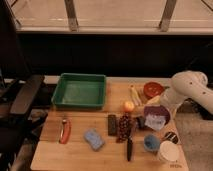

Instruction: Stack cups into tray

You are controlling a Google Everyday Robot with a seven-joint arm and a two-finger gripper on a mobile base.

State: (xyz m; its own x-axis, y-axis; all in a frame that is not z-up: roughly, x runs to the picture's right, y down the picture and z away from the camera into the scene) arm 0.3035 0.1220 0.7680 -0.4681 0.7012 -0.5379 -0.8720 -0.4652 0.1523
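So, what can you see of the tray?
The tray is green, rectangular, plastic by its look, with raised sloping sides and a flat floor. It sits upright and empty at the back left of the wooden table, touching nothing else. The pincer is far off to the right, by the purple bowl.

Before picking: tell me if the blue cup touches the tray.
Apart. Camera view: blue cup stands far from tray, wide gap; gripper beside purple bowl.

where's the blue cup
Camera view, front right of table: the blue cup sits between the knife and white cup; the gripper is by the purple bowl behind it.
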